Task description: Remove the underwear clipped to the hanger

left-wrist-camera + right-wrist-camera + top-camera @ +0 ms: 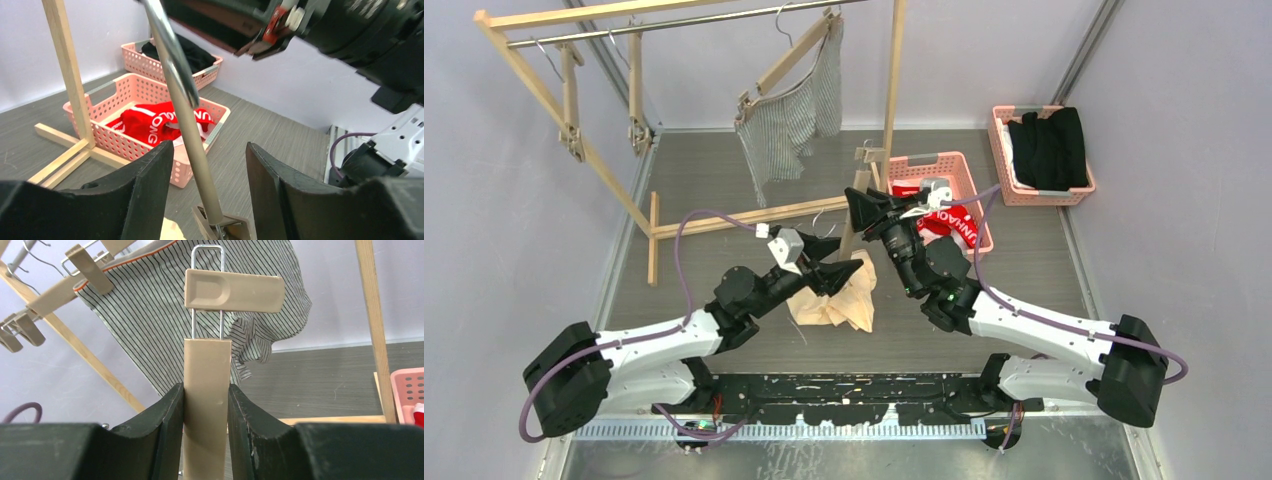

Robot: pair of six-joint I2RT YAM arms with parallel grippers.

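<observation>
Only the right wrist view shows the right pincer clenched on the hanger, while the left pincer stands released around its bar.

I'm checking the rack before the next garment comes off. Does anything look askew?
Yes. The hanger carrying the striped shorts hangs steeply tilted from the rail, one end far lower, so the shorts drape lopsided. A second hanger, off the rail, is clamped in the right gripper.
</observation>
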